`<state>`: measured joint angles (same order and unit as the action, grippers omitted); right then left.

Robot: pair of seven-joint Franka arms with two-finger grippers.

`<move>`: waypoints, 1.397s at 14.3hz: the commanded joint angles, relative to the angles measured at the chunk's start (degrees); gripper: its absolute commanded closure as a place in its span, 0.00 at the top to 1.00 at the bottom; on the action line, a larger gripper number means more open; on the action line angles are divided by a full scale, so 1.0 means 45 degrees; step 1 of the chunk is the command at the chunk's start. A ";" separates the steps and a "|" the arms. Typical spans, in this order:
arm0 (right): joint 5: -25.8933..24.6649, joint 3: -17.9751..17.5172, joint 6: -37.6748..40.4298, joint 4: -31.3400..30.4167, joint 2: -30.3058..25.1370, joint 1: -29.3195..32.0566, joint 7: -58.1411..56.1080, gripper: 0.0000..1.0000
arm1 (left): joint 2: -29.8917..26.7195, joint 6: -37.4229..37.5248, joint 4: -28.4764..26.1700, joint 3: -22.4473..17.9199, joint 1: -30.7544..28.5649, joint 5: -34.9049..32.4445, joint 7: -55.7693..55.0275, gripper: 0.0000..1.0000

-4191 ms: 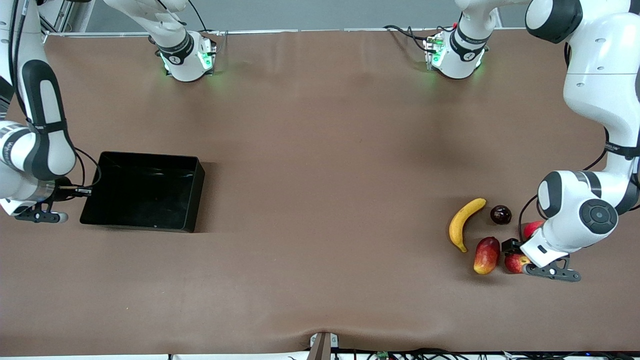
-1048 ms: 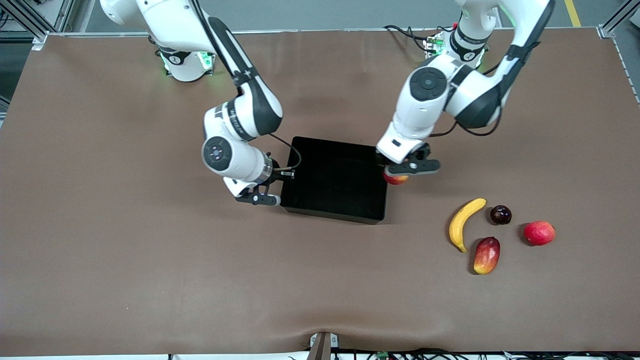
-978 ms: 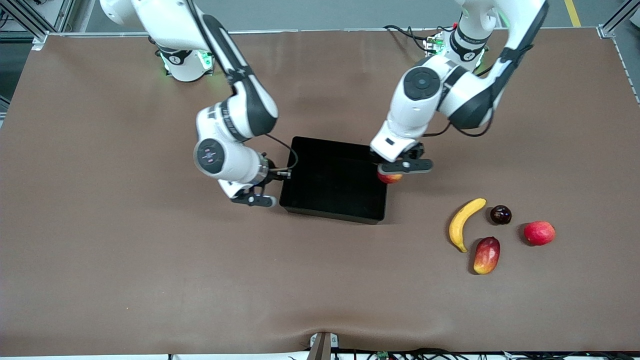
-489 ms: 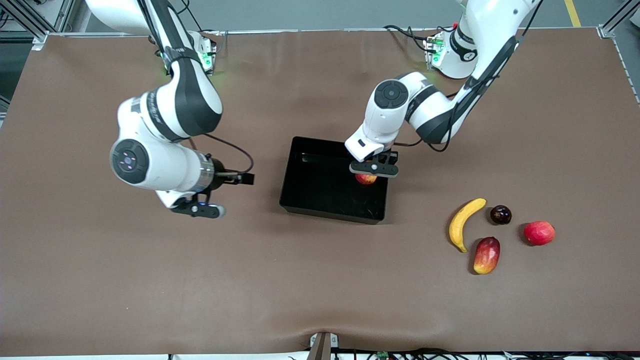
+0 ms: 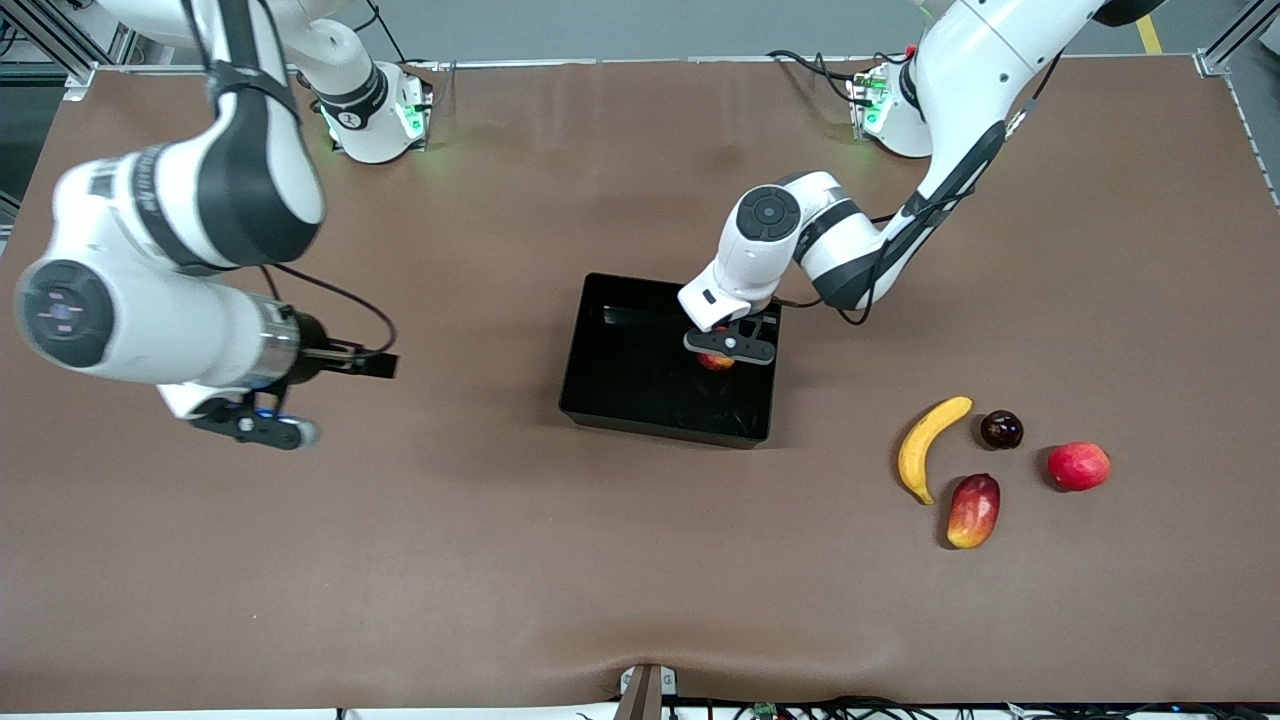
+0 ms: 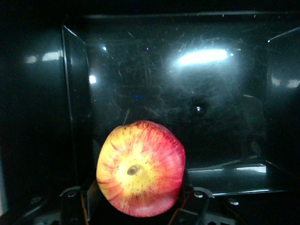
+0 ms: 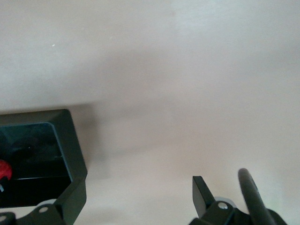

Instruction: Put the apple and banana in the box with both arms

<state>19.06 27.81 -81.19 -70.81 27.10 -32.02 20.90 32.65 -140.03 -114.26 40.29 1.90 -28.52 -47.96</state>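
The apple is clamped in the left gripper, inside the walls of the black box at the middle of the table; the left wrist view shows it hanging above the glossy floor, stem dimple facing the camera, not yet let go. So the first fruit looks almost delivered, with only the release left. The banana lies untouched on the table toward the left arm's end, well apart from the box, among a mango, a dark plum and a plain red fruit. It has yet to be picked up and carried. The right gripper hangs over bare table toward the right arm's end, holding nothing; its fingers are wide apart
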 commanded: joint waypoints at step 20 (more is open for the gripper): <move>-0.2752 -0.6005 -0.1542 -0.3748 -0.5645 0.7427 -0.1832 1.00 | -0.0282 0.5604 0.3961 0.0558 0.0477 -0.0401 -0.0787 1.00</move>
<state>7.85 4.96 -83.31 -75.04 10.62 -3.21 14.67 32.82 -119.98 -100.48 42.13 4.72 -29.89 -50.83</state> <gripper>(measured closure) 0.000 0.000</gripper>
